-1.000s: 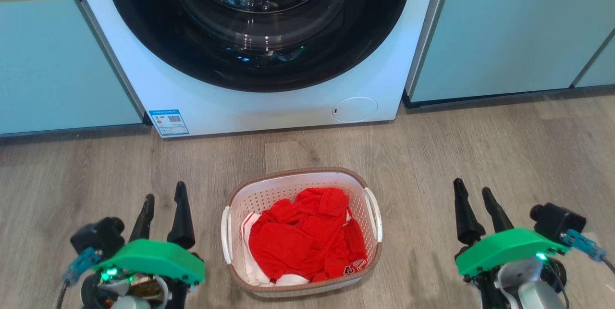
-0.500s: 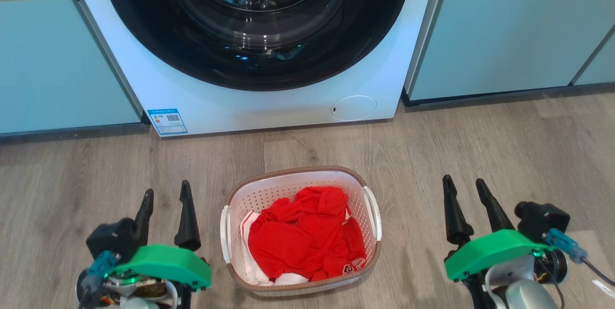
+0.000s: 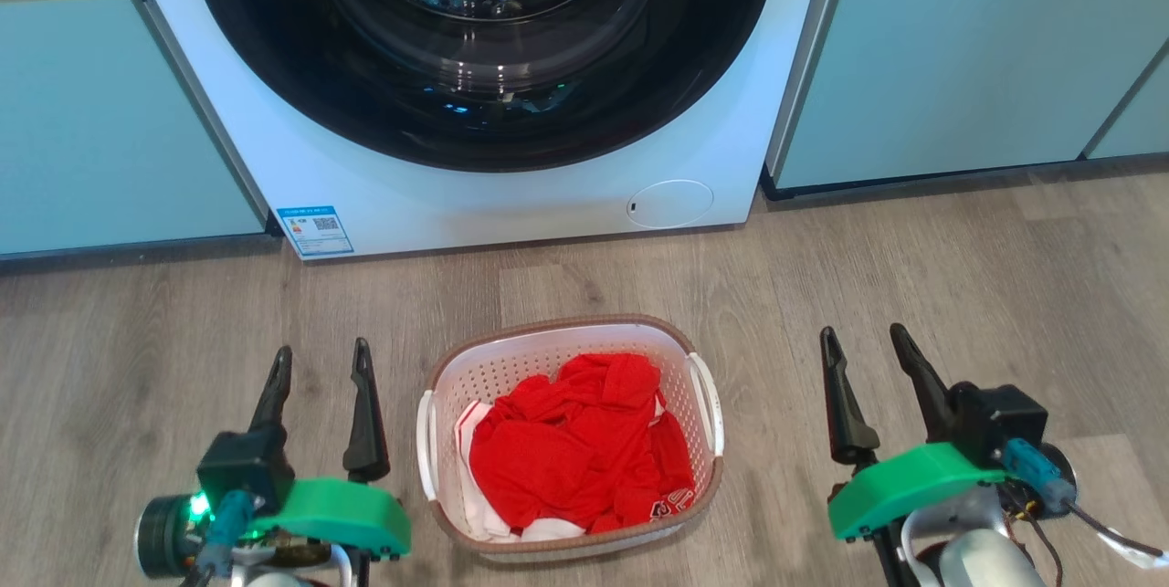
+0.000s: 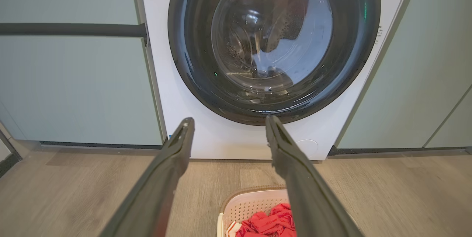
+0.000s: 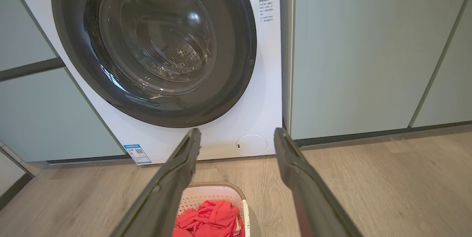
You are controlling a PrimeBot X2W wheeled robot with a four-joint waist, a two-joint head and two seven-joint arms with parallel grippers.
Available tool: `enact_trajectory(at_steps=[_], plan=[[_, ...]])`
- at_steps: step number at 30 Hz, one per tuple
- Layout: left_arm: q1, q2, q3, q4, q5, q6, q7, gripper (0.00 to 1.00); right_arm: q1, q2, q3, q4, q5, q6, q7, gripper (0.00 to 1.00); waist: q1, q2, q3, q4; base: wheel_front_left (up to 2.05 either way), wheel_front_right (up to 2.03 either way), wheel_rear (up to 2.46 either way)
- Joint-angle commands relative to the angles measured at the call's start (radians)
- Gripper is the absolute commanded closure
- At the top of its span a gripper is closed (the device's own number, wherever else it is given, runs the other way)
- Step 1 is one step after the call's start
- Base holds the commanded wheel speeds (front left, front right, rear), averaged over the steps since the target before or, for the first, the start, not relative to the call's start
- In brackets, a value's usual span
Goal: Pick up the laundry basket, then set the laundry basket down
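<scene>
The laundry basket (image 3: 475,368) stands on the wood floor in front of the washer, white and perforated with a brown rim and a white handle on each side. Red clothes (image 3: 571,450) fill it. My left gripper (image 3: 321,361) hovers open just left of the basket, fingers pointing toward the washer, apart from the left handle (image 3: 425,445). My right gripper (image 3: 863,342) is open further off to the basket's right. In the left wrist view the basket (image 4: 243,205) lies low between the fingers. In the right wrist view the basket (image 5: 206,192) also sits low between the fingers.
A white front-loading washer (image 3: 511,194) with a dark round door stands right behind the basket. Pale green cabinets (image 3: 959,57) flank it on both sides. Wood floor (image 3: 1005,258) spreads around the basket.
Both wrists have rolled, so each gripper's fingers now stand spread side by side. The right gripper has shifted a little left toward the basket. The basket has not moved.
</scene>
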Motion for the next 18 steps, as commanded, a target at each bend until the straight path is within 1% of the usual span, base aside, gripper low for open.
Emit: enact_trajectory(at_steps=[1, 13, 18], plan=[[-0.026, 0.012, 0.020, -0.045, 0.038, 0.015, -0.016, 0.00, -0.051, -0.010, 0.027, -0.043, -0.036, 0.006, -0.017, 0.00, 0.0000, 0.0000, 0.000, 0.000, 0.00, 0.00, 0.00], [-0.013, 0.008, 0.011, -0.062, 0.178, 0.030, -0.052, 0.00, -0.054, -0.012, 0.053, -0.063, -0.179, 0.006, -0.052, 0.00, 0.0000, 0.0000, 0.000, -0.003, 0.00, 0.00, 0.00], [-0.009, 0.002, 0.024, -0.046, 0.170, 0.021, -0.052, 0.00, -0.055, -0.012, 0.051, -0.061, -0.181, 0.006, -0.053, 0.00, 0.0000, 0.0000, 0.001, -0.002, 0.00, 0.00, 0.00]])
